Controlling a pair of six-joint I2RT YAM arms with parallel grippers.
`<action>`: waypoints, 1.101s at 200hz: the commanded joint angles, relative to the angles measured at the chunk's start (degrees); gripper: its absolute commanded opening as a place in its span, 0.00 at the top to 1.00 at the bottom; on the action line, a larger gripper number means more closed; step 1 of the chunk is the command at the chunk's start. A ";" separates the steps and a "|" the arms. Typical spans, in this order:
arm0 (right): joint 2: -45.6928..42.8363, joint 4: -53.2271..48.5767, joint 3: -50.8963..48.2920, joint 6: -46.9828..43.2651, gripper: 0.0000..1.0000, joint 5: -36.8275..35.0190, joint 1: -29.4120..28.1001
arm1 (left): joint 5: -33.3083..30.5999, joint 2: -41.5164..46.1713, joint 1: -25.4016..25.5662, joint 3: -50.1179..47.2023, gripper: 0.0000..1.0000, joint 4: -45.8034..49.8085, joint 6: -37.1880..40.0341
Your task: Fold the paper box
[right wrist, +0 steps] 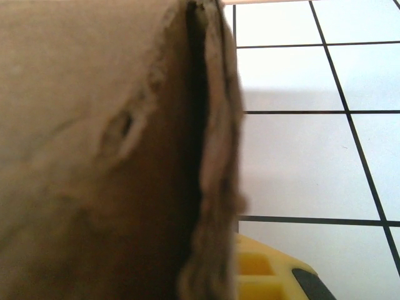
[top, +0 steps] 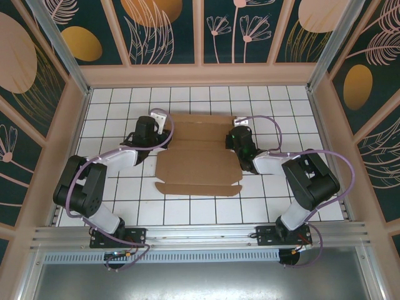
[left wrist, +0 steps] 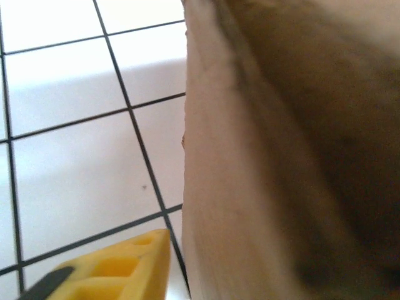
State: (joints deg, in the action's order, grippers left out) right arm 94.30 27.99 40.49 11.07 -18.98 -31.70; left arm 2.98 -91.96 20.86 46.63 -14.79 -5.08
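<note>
We look down on a white tiled table [top: 206,212] with black grid lines, walled in by dark panels [top: 162,31] painted with pale plants and orange discs.

At the left, the left arm [top: 94,181] reaches away from its base at the near edge, and the left gripper [top: 153,134] sits at the far left corner of the paper box [top: 199,164], touching its left edge. From the left wrist we see one yellow finger [left wrist: 119,269] low over the tiles, with blurred brown cardboard rising just beside it on the right. The other finger is hidden behind that cardboard, and these jaws still stand a little apart, closing.

The paper box lies in the middle of the table between the two grippers. Its broad panel is flat, a narrow flap lies along the near edge, and the far part is raised.

At the right, the right gripper [top: 237,142] meets the box's far right side. Its jaws are closed on a standing cardboard wall; from the right wrist, the frayed edge of that wall runs down against the yellow finger [right wrist: 269,275].
</note>
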 commanded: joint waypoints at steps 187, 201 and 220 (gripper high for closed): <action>1.86 -13.29 0.78 9.56 1.00 -6.20 -1.99 | -16.26 -3.98 4.14 -1.52 0.70 -4.32 -8.49; 2.03 -12.60 0.39 8.62 1.00 -5.62 -1.68 | -14.75 -3.41 4.21 -2.33 0.62 -5.03 -9.81; 1.91 -11.39 -0.20 7.08 0.99 -5.22 -1.52 | -13.38 -2.38 4.19 -2.82 0.53 -5.52 -11.24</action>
State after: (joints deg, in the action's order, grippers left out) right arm 94.56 21.65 43.24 19.44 -25.69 -34.22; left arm -13.06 -96.38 25.45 45.06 -18.90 -13.58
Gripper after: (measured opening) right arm 0.091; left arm 0.434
